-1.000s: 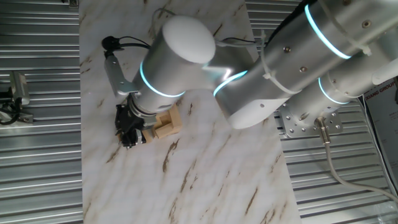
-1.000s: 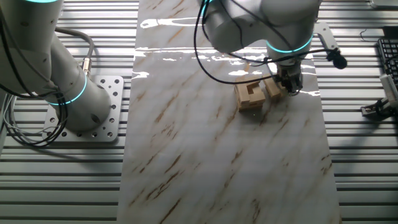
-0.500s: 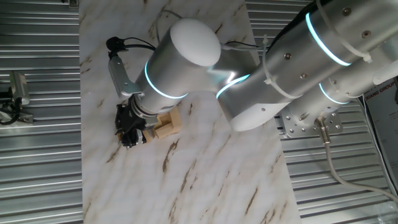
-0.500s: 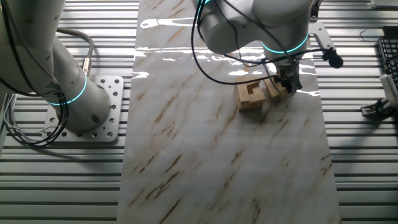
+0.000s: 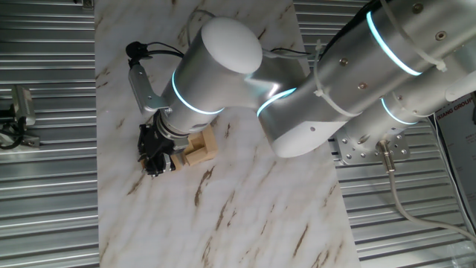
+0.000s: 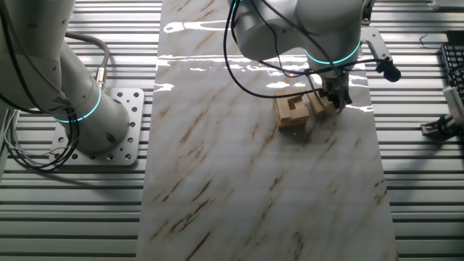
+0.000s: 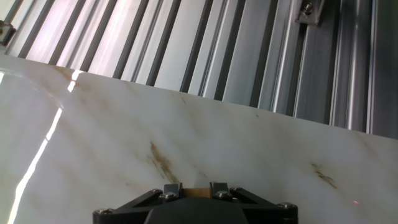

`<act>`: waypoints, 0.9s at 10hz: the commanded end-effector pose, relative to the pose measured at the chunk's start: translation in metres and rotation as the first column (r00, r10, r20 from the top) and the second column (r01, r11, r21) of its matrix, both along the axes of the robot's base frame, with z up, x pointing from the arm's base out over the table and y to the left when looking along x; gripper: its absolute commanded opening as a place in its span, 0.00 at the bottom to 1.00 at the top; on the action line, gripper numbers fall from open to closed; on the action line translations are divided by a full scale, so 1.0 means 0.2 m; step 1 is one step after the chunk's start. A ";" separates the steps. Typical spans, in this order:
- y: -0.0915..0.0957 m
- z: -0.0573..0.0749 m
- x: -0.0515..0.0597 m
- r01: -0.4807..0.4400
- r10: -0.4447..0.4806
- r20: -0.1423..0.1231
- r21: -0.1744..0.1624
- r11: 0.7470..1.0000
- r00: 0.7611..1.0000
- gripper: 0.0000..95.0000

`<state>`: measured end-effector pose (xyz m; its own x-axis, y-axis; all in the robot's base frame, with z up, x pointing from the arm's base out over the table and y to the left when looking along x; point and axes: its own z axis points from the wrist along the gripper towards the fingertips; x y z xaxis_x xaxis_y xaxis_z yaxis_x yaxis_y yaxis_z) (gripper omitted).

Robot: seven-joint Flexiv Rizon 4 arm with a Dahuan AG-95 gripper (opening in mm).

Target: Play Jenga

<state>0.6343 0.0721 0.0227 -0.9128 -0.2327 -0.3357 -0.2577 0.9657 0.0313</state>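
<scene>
In one fixed view, the gripper was down at the side of the Jenga, a low stack of plain tan blocks that stood on the marble surface near its edge. The arm covered much of the stack, so I could not tell from here whether the fingers were open or closed. At the right border of this picture some white letters on a dark panel were cut off and too small to read.

In the other fixed view, the Jenga stood on the surface, and one block stuck out at its side, right under the gripper. I judge that the gripper was placed low and to the side because it worked on this single block, not on the whole stack. The blocks had no marks or writing.

In the hand view, the gripper looked across the bare surface, and a thin tan strip showed between its two fingers. It seemed to be closed on a block, but so little was visible that I cannot tell for sure.
</scene>
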 end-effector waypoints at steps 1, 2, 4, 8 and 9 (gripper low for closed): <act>0.00 0.00 0.00 0.002 -0.002 0.000 0.000 1.000 1.000 0.00; 0.00 0.00 0.00 0.002 -0.002 0.000 0.003 1.000 1.000 0.00; 0.00 0.00 0.00 0.001 -0.001 0.001 0.006 1.000 1.000 0.00; 0.00 0.00 0.00 -0.002 0.002 0.006 0.010 1.000 1.000 0.00; 0.00 0.00 0.00 -0.003 0.003 0.007 0.009 1.000 1.000 0.00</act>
<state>0.6343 0.0718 0.0229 -0.9098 -0.2326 -0.3438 -0.2627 0.9639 0.0430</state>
